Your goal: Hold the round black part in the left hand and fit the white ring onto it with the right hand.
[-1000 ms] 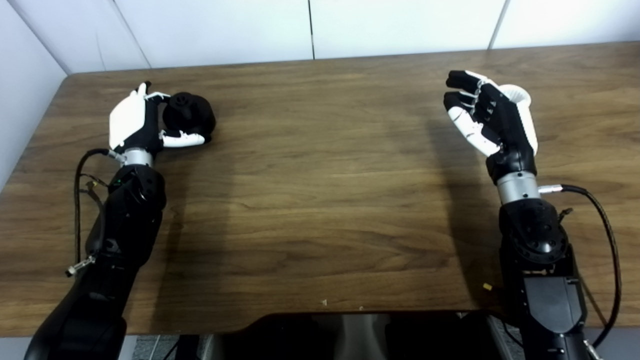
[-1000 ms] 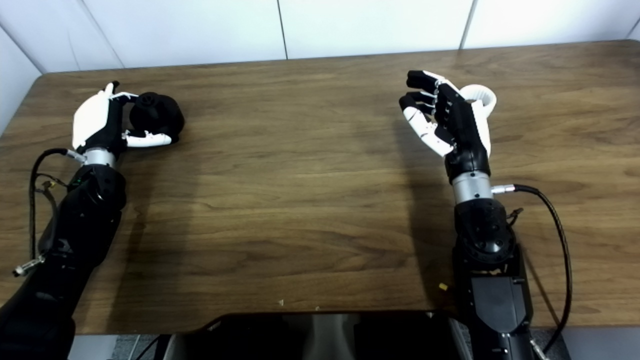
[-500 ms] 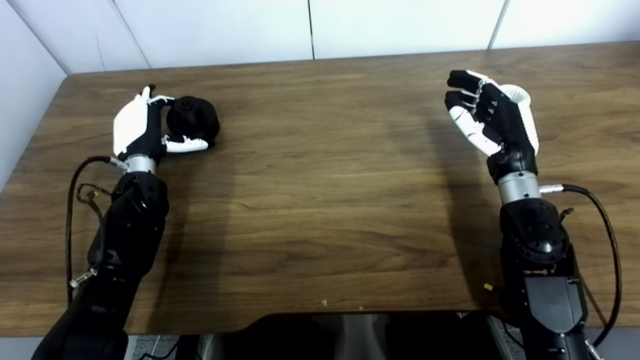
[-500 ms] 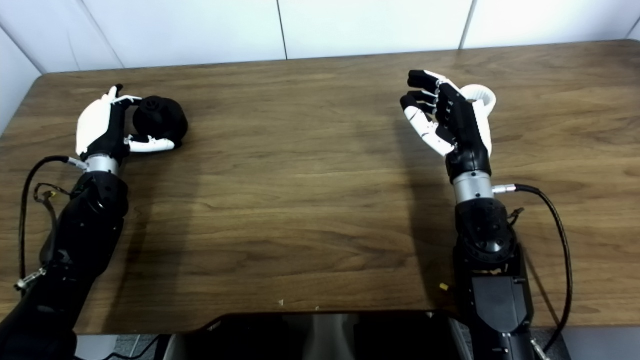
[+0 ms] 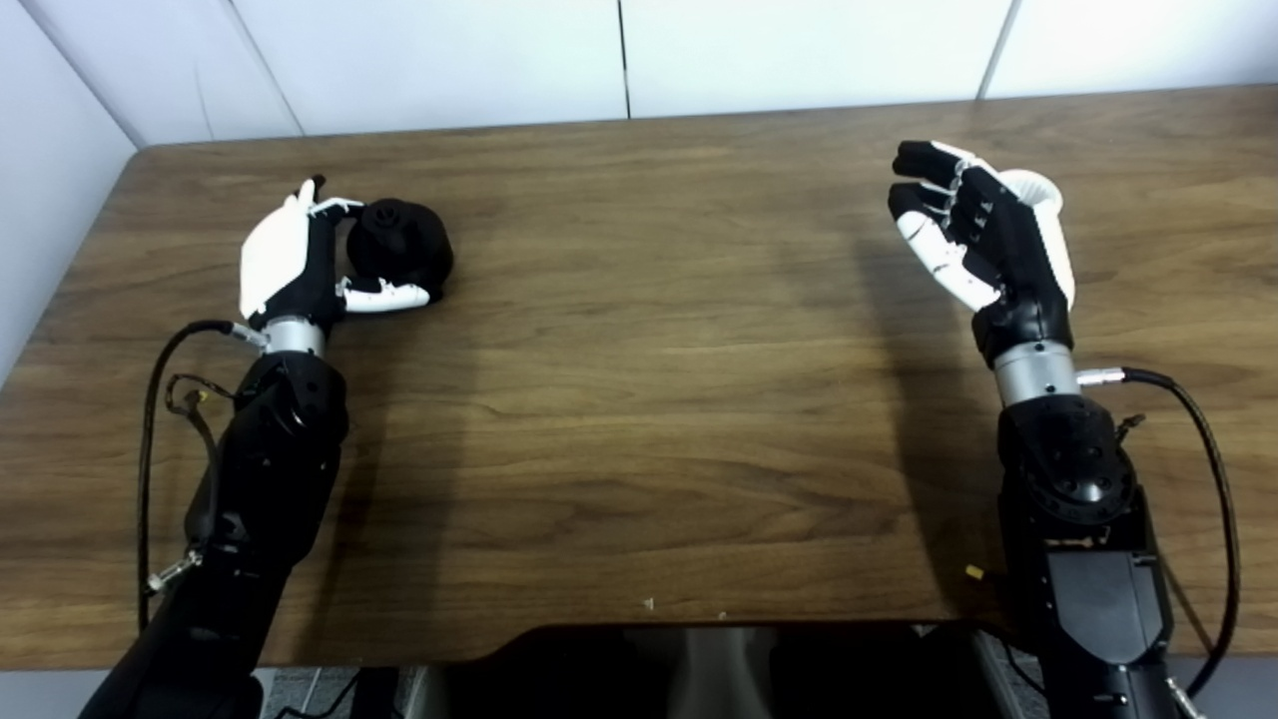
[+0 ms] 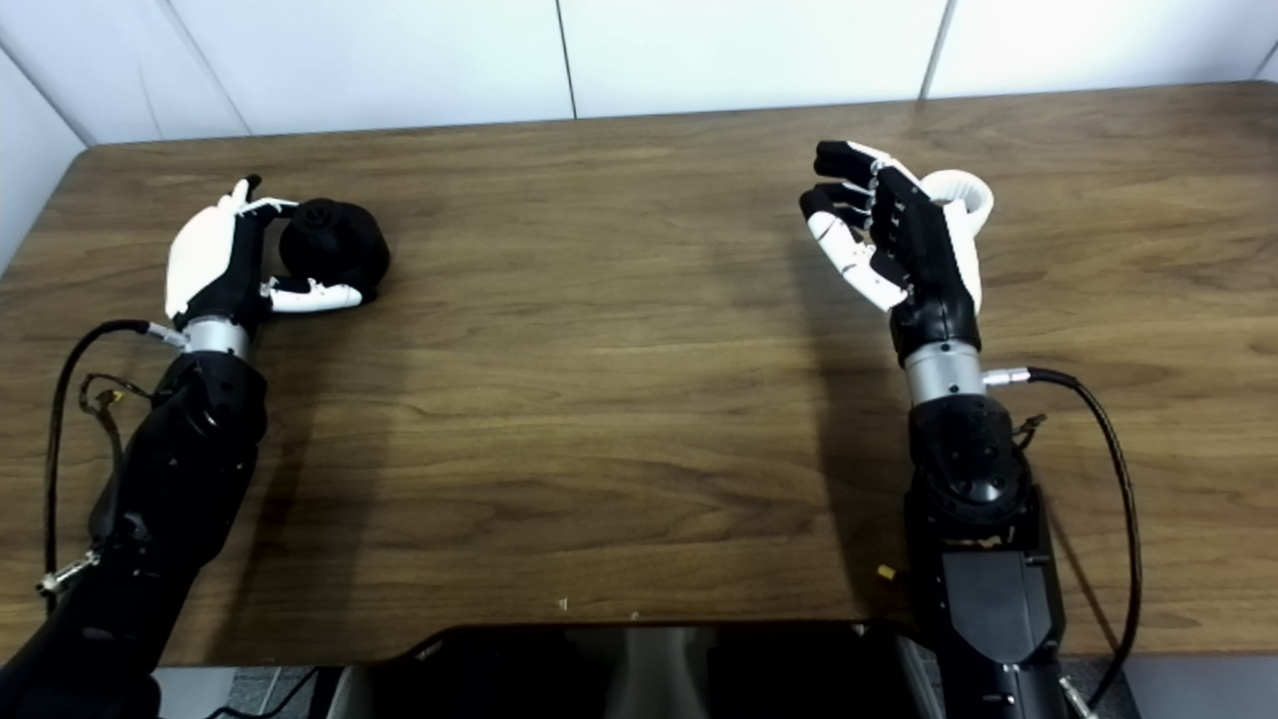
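Note:
The round black part (image 5: pixel 401 243) with a knob on top is at the far left of the table, cupped in my left hand (image 5: pixel 290 262). The thumb lies along the part's near side and the fingers curl round behind it, so the hand is shut on it. At the far right my right hand (image 5: pixel 973 235) is raised above the wood, palm turned left, fingers apart and empty. The white ring (image 6: pixel 966 192) lies on the table just behind that hand, partly hidden by it and untouched.
The brown wooden table (image 5: pixel 649 359) runs to a white wall at the back. A dark edge of my body (image 5: pixel 699 659) sits at the front centre. Cables hang off both forearms. Tiny specks lie near the front edge.
My left hand has slid to the right and slightly nearer, and the black part has moved with it. The right hand and the white ring have stayed in place.

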